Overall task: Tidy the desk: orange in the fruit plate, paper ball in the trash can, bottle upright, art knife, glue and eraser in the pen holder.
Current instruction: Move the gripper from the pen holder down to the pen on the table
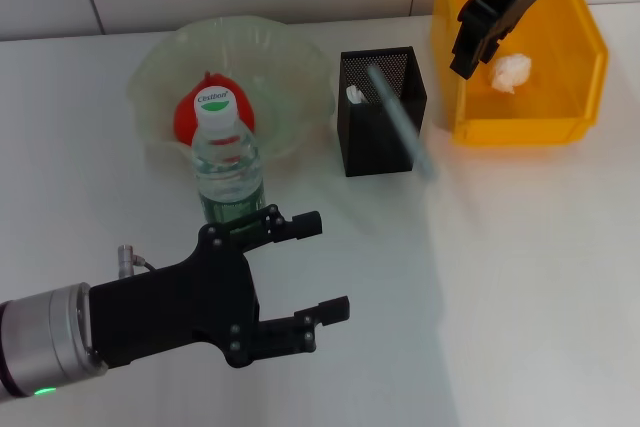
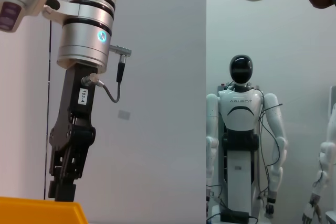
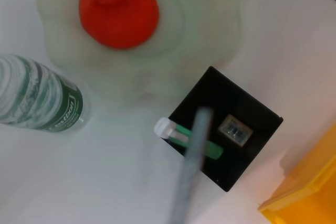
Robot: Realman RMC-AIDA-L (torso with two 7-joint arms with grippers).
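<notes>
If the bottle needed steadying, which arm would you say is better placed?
Probably left: the left tool, open, sits beside the bottle, while the right tool hangs over the yellow bin.

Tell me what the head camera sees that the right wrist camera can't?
Only the head view shows the crumpled white paper ball in the yellow plastic bin and both black grippers, left and right. Only the right wrist view looks down inside the black mesh pen holder. Both show the orange, the upright clear water bottle and the grey stick-like tool.
</notes>
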